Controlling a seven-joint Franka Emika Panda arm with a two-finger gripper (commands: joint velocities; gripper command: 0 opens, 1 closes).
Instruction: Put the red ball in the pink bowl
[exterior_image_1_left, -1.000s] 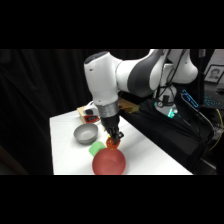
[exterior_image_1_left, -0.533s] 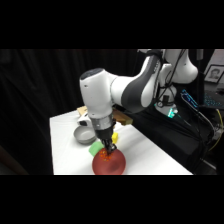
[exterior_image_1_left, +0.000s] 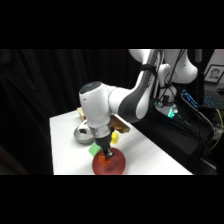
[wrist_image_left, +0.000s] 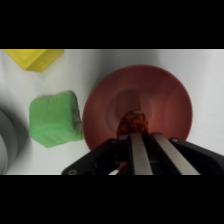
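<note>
Jaws (wrist_image_left: 140, 131) clamped on red ball (wrist_image_left: 133, 120), inside pink bowl (wrist_image_left: 170, 95) w/ green block (wrist_image_left: 54, 119) beside.

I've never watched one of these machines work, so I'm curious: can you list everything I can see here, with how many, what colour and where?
red ball: one, red-orange, at the pincer's tips, over the inside of the pink bowl
pink bowl: one, salmon-red, near the table's front edge, under the pincer
green block: one, green, on the table beside the pink bowl
yellow cube: one, yellow, on the table past the green block
grey bowl: one, grey metal, behind the green block
table: one, white
arm: one, white, reaching in from the upper right
pincer: one, black with metal fingers, closed on the red ball
</note>
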